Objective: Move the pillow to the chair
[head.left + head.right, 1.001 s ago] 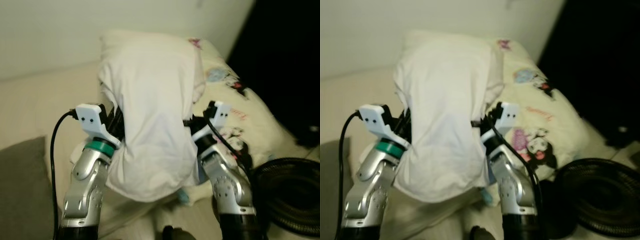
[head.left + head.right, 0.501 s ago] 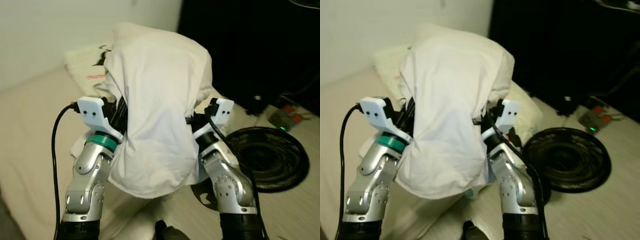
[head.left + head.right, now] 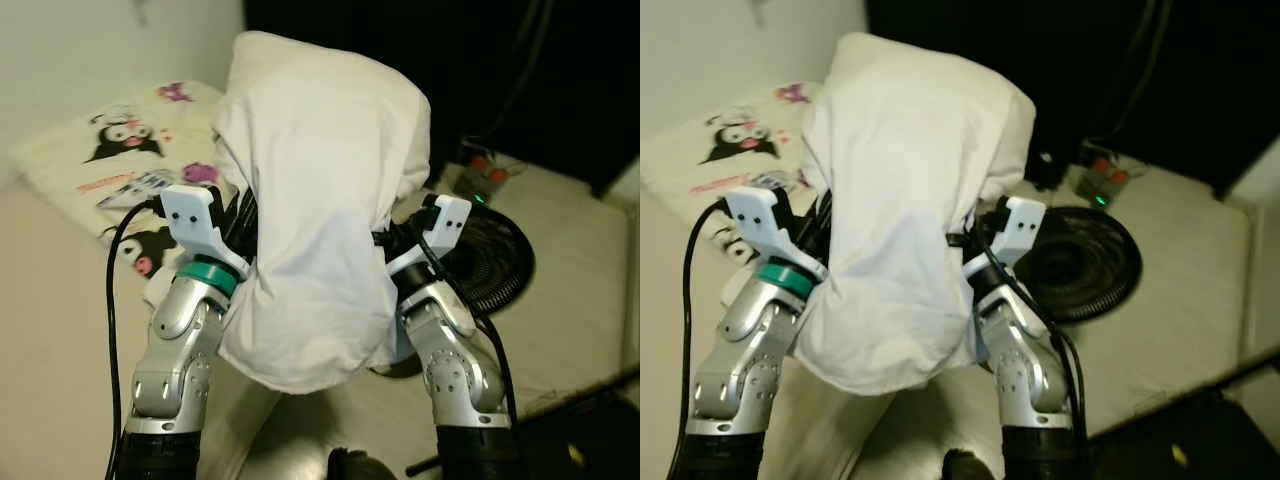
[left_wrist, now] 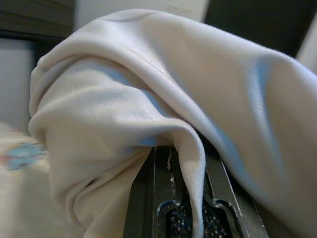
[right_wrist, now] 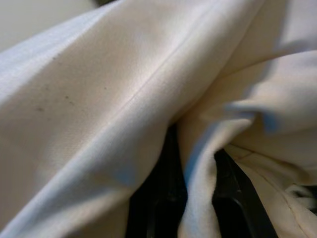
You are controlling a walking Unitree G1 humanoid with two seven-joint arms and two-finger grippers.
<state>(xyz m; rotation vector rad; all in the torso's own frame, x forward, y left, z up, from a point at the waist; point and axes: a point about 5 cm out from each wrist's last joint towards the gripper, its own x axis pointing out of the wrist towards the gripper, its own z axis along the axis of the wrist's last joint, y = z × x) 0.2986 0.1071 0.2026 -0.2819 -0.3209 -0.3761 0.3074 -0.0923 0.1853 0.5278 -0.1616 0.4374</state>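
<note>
Black fan point(image 3: 495, 265), cartoon-print blanket point(image 3: 110, 165).

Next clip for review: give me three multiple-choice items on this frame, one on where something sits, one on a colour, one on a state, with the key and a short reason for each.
1. Where is the black round fan?
A. On the floor, to the robot's right of the white pillow
B. On the bed
C. On top of the pillow

2. What colour is the band on the left arm?
A. Red
B. Green
C. Yellow

3. What state is the white pillow in?
A. Lying flat on the floor
B. Held up between both arms
C. Resting on a chair

Key: 1 A, the black round fan lies on the floor beyond the right arm. 2 B, the band below the wrist is green. 3 B, the white pillow hangs between the left gripper and right gripper, fabric pinched in each.
</note>
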